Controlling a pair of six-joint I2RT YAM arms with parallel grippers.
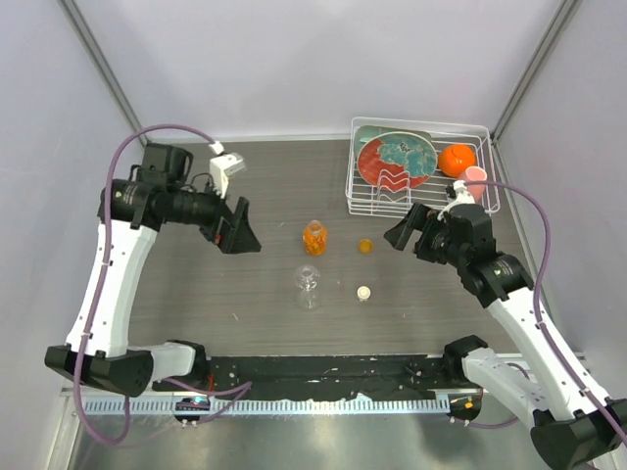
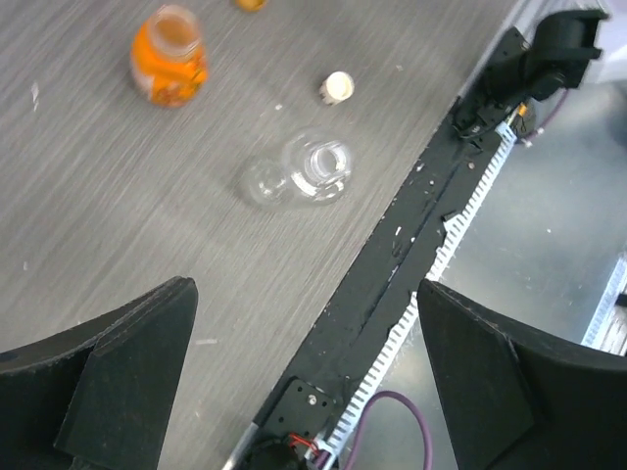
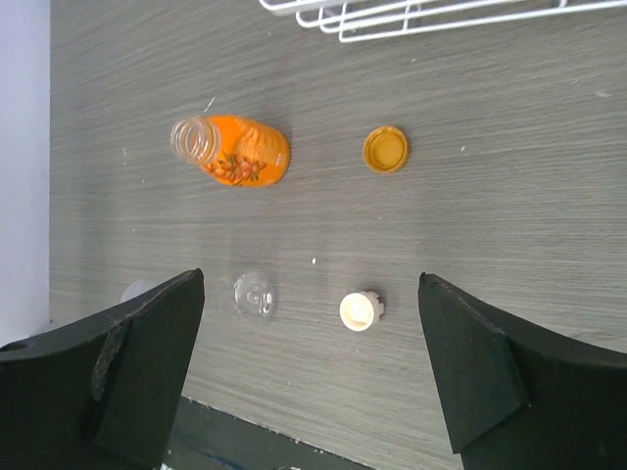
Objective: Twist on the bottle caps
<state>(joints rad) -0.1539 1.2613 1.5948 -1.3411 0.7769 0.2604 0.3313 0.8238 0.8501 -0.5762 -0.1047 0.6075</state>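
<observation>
Bright even light, soft faint shadows, left wrist view slightly blurred

A robotics lab test cell: white panels (image 1: 313, 59) on metal struts (image 1: 98, 61) enclose a grey wood-grain table (image 1: 265, 176), with a left arm (image 1: 108, 274) and right arm (image 1: 534, 318) bolted at the frame's bottom.

No writing, brand, number or sign can be read in any of the views. The orange bottle (image 3: 235, 149) has a printed band low on its body with small red and green marks, but it is too small and blurred to make out any letters. The clear bottle (image 2: 313, 168), the orange cap (image 3: 385, 149) and the cream-white cap (image 3: 360, 310) show no legible print.
</observation>
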